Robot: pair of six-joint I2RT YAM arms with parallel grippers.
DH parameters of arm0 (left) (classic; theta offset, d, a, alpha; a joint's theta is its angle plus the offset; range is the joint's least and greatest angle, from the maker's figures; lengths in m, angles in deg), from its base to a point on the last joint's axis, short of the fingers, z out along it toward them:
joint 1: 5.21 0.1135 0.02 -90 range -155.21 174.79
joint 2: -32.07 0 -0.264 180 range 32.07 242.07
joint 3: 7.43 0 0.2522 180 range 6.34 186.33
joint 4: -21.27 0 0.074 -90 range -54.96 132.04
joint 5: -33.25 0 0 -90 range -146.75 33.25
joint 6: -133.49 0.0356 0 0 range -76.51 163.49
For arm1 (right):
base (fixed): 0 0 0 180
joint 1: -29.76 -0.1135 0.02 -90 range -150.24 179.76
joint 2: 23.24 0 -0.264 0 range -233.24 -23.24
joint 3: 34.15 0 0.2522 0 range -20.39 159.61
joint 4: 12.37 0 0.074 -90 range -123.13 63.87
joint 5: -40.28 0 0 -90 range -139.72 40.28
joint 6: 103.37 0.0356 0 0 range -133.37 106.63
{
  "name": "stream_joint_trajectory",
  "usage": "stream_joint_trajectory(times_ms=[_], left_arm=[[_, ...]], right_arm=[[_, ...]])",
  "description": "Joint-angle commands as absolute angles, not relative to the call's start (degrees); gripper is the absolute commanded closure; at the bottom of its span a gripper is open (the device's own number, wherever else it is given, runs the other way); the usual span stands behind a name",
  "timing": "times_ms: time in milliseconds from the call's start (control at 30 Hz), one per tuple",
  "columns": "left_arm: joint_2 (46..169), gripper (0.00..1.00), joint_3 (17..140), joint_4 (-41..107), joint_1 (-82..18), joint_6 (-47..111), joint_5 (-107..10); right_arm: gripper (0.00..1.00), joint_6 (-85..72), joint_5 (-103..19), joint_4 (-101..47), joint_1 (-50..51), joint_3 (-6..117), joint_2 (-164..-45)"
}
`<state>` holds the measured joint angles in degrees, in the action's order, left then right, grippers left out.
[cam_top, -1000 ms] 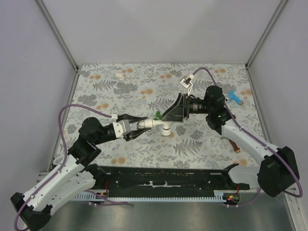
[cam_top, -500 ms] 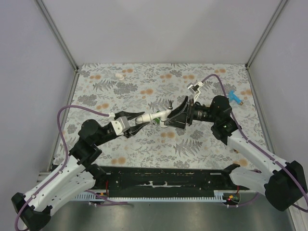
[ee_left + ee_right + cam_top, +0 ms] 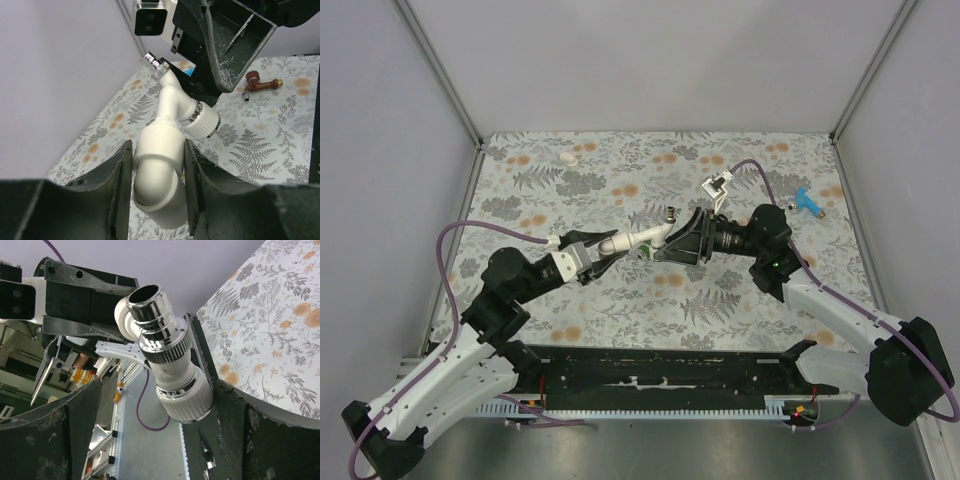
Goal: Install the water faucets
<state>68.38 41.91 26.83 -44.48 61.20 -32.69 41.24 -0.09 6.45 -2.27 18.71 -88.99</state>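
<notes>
A white faucet [image 3: 176, 102] with a chrome spout [image 3: 156, 64] and a ribbed knob [image 3: 204, 121] sits screwed into a white elbow fitting [image 3: 159, 175]. My left gripper [image 3: 159, 192] is shut on that fitting and holds it above the table. In the top view the white faucet [image 3: 645, 238] bridges both grippers. My right gripper [image 3: 157, 390] is open, its fingers [image 3: 250, 435] on either side of the white faucet's knob [image 3: 187, 400], the right one next to it. A green faucet [image 3: 647, 251] peeks out below. A blue faucet [image 3: 807, 203] lies far right, a reddish-brown one [image 3: 260, 84] on the cloth.
A stubby white fitting [image 3: 567, 157] lies at the back left of the flowered cloth [image 3: 620, 190]. Grey walls and metal posts [image 3: 450, 90] close in the back and sides. A black rail [image 3: 660, 375] runs along the near edge between the arm bases.
My left gripper shifted and turned the fitting slightly. The right gripper shifted around the knob with its jaws spread wide.
</notes>
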Motion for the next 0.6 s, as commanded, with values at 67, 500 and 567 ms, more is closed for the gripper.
stream_joint_trajectory(times_ms=[67,500,567], left_arm=[[69.24,0.98,46.15,34.15,-45.11,71.6,-38.46],[69.24,0.98,45.01,28.45,-46.35,63.54,-33.73],[69.59,0.98,44.57,25.82,-46.43,60.29,-31.62]], right_arm=[[0.02,46.04,2.58,10.44,-3.11,23.03,-87.4],[0.02,25.05,-1.03,-0.64,-2.67,24.44,-82.31],[0.02,21.45,-1.47,-1.87,-2.67,24.26,-81.86]])
